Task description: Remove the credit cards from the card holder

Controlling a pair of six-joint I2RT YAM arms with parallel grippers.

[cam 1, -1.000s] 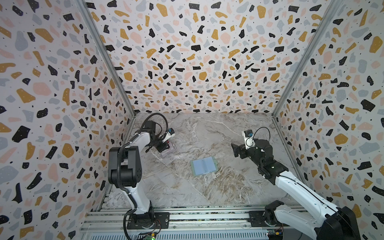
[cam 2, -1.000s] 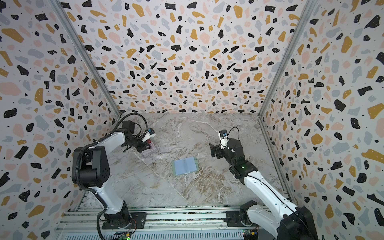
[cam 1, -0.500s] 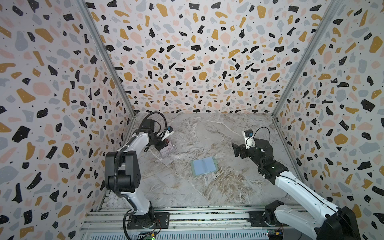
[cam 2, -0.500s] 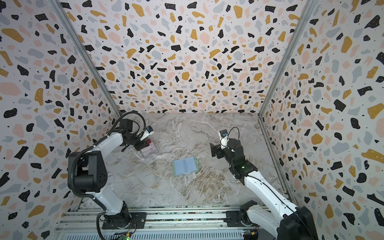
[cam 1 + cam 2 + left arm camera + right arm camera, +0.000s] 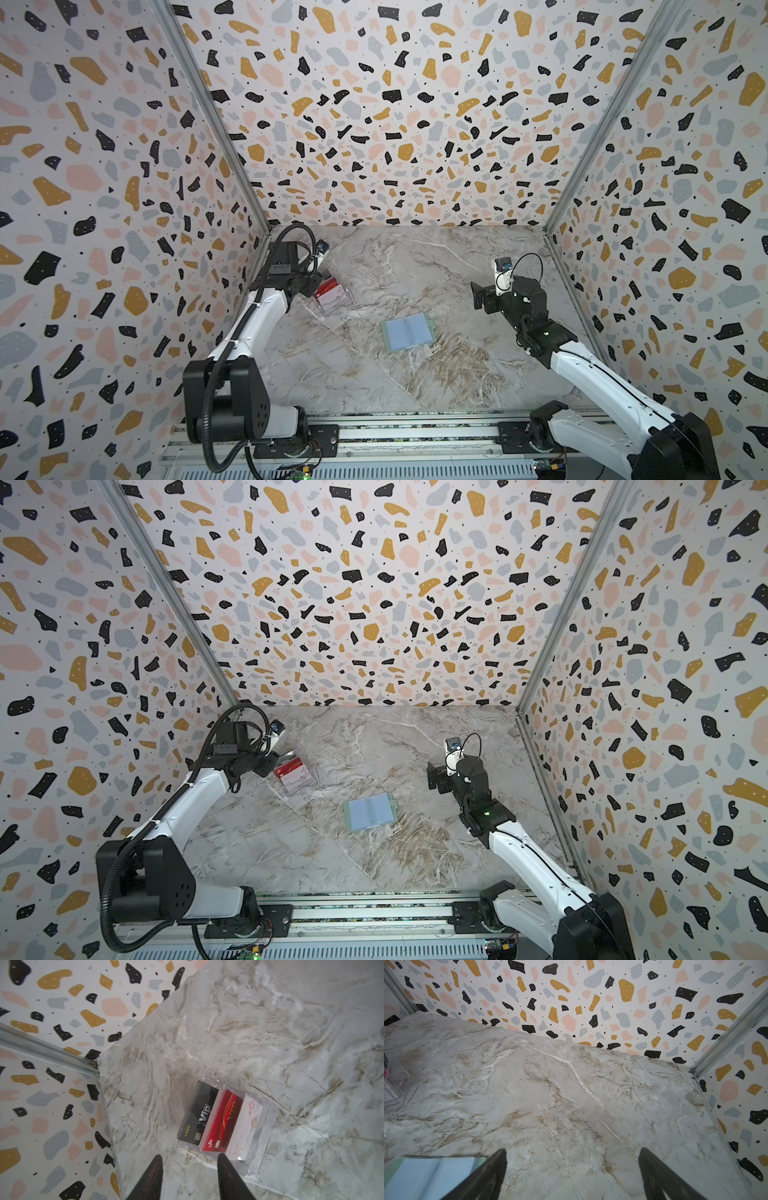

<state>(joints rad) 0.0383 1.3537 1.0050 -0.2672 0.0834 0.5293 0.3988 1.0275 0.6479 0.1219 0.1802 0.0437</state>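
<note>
1. Marbled grey bench [image 5: 353, 374], enclosed by terrazzo-patterned walls [image 5: 374, 124].
2. Pale mint-green booklet card holder [image 5: 409, 331] lies open and flat, mid-bench.
3. Dark grey credit card [image 5: 197, 1113], red card [image 5: 223, 1120] and white-pink flowered card [image 5: 246, 1126] stand in a clear plastic box [image 5: 268, 1126], well apart from the holder.
4. Left fingers [image 5: 152, 1176]: partly parted, empty, near the box.
5. Right fingers [image 5: 488, 1174]: spread wide, empty, near the holder.
</note>
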